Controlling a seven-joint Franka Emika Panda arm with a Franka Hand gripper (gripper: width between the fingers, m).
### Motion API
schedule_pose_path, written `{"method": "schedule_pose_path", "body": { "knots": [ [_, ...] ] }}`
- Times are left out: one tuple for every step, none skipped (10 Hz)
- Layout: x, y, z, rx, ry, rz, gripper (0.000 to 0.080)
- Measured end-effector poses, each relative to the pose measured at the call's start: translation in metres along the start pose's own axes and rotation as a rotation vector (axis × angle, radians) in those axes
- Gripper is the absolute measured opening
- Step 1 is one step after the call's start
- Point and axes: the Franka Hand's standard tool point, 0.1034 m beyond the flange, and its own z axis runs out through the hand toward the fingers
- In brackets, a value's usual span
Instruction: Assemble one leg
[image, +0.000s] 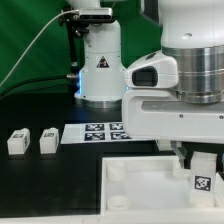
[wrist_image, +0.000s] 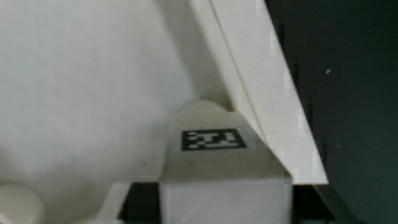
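Lying on the black table (image: 40, 170) at the exterior view's left, two spare legs (image: 16, 141) are showing square tags toward the camera; no writing on them can be read. Next comes the marker board (image: 103, 131) with its black squares, and behind it the robot base (image: 100, 65) is carrying a triangular warning sign. At the right the arm (image: 185, 60) is reaching down over the tray (image: 140, 190), wrist pointing downward. The gripper (image: 198, 165) is closing on the upright leg (image: 202, 178) (wrist_image: 217, 165), its tag facing out. In the wrist view the leg is sitting just beside the tray's raised rim (wrist_image: 249, 80), over its white floor.
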Motion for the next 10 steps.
{"method": "schedule_pose_path", "body": {
  "knots": [
    [-0.0002,-0.0003,0.0001,0.001,-0.001,0.111,0.0294],
    [-0.0004,-0.0006,0.0001,0.004,-0.002,0.22,0.0294],
    [0.001,-0.0004,0.0004,0.011,-0.006,0.372,0.0294],
    [0.0034,0.0006,-0.0005,0.026,-0.023,0.566,0.0294],
    [0.0022,-0.0005,0.0,0.042,-0.035,0.716,0.0294],
    [0.0015,-0.0017,0.0005,0.071,-0.043,0.949,0.0294],
    [0.0016,-0.0023,0.0004,0.083,-0.048,1.076,0.0294],
    [0.0028,-0.0024,-0.0004,0.085,-0.052,1.21,0.0294],
    [0.0037,-0.0023,-0.0008,0.086,-0.054,1.299,0.0294],
    [0.0042,-0.0022,-0.0009,0.088,-0.057,1.351,0.0294]
  ]
}}
